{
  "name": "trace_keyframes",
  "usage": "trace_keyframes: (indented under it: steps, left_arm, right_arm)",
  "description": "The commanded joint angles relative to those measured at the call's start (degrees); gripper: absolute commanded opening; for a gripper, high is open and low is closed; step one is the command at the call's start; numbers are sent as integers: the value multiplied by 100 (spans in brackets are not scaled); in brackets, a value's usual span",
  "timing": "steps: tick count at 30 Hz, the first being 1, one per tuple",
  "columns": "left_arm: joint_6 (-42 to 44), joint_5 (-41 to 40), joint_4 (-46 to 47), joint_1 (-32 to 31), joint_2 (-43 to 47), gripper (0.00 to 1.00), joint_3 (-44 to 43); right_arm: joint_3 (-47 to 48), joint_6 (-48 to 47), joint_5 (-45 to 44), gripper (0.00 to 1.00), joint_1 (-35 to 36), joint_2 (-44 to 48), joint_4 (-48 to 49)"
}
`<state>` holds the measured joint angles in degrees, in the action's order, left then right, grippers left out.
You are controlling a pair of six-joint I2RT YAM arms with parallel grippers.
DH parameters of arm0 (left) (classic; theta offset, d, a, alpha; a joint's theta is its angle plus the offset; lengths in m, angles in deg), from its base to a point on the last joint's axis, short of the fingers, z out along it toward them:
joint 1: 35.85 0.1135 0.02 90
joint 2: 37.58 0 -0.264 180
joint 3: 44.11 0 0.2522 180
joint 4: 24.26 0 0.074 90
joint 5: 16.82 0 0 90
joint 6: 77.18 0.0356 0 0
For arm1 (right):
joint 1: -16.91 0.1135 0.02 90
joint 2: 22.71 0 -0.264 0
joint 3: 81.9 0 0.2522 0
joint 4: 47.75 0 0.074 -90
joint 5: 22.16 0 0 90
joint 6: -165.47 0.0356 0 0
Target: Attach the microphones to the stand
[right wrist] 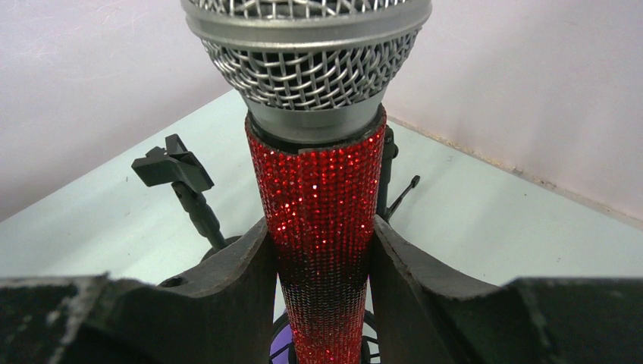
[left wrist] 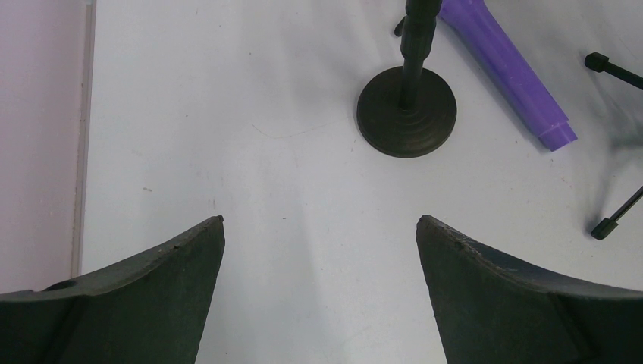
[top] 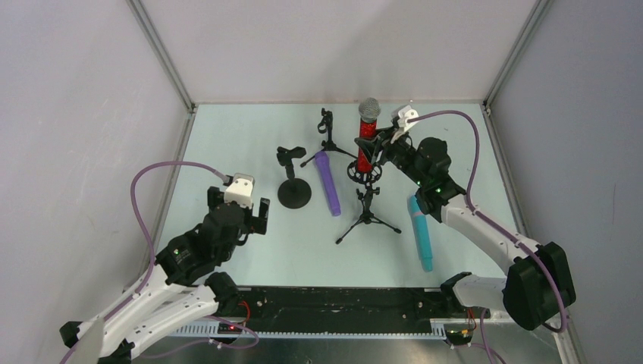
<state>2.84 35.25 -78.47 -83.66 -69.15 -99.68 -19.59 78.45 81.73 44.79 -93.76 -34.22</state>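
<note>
Right claw [right wrist: 322,258] clenched on the red microphone [right wrist: 318,182], midway along its glittery body, mesh head [right wrist: 307,53] up. It stands upright toward the far edge of the worktop [top: 227,152], over a ring holder [top: 365,173]; seated or not, unclear from these views. Left claw [left wrist: 320,250] released, empty, near the left edge. Purple microphone [top: 328,184] lies mid-worktop, teal microphone [top: 421,233] toward the right edge. Judgement: stiff, top-heavy, studded body not slippery; take hold mid-body. No containers. Clips on the round-base stand [top: 293,192] and far tripod look empty.
</note>
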Motion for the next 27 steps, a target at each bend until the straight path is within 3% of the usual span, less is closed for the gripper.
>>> trace_keyframes:
  steps: [1,8,21,27]
  left_arm:
    - [84,-118,65,19,-6,100,-129]
    - [85,-113,69,21,-16,100,-134]
    - [92,-79,60,23,-20,100,-138]
    - [91,-56,33,22,-80,100,-152]
  right_arm:
    - [-13,123,114,0,-52,-245,-401]
    - [-13,578,430,0,-171,-374,-227]
    - [-17,585,354,0,-195,-575,-477]
    - [-419,660,118,0,-162,-418,109]
